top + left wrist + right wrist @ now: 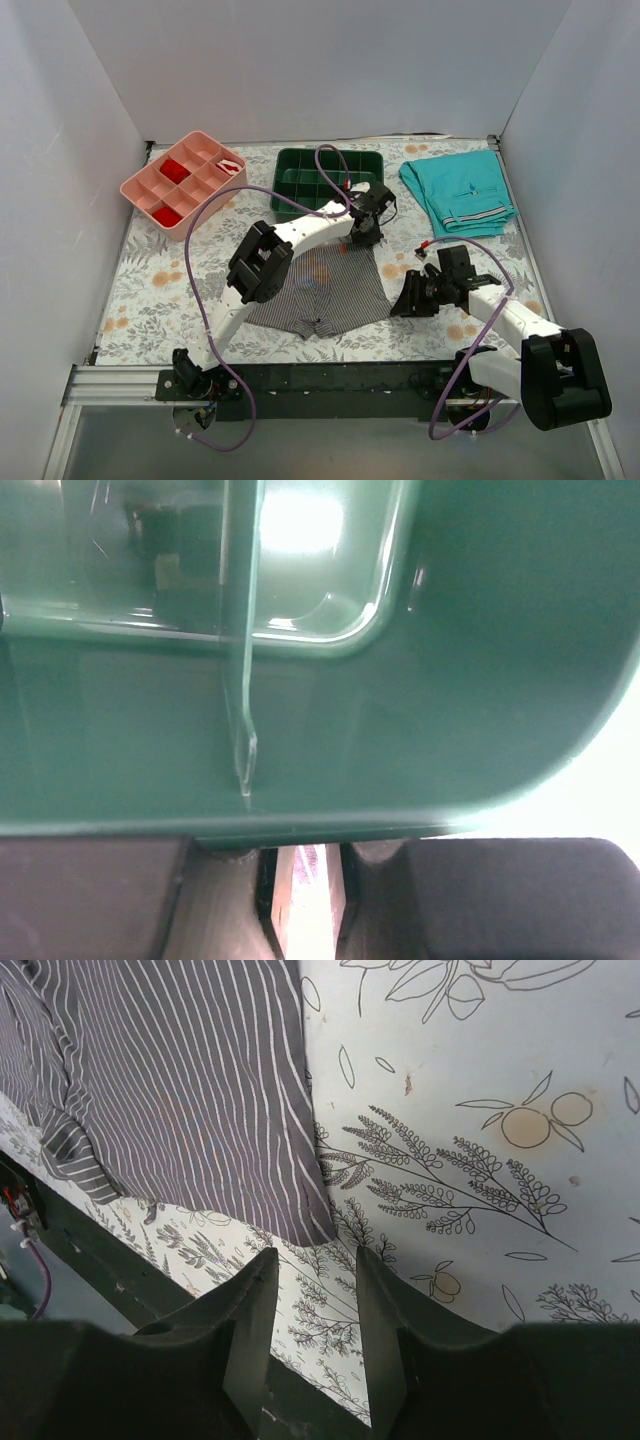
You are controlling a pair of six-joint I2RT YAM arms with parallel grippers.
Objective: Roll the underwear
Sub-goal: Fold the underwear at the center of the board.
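1. Top external view: underwear (320, 295) lies spread on the floral bench (150, 290), between both arms.
2. Left fingers (360, 237): at underwear's far edge, close to green tray (330, 153); clenched or released, cannot tell.
3. Right fingers (250, 1330): parted, empty, just beside underwear's right edge.

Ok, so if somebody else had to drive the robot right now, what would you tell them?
Left tool: down at the far edge of the underwear, next to the green tray. Jaws nearly together; can't tell if cloth is pinched.
Right tool: open, empty, low over the flowered table, just short of the underwear's right corner.
Underwear: spread flat between the two arms.
Done: nothing rolled yet.
Left: get a grip on an edge, then roll the whole thing up.
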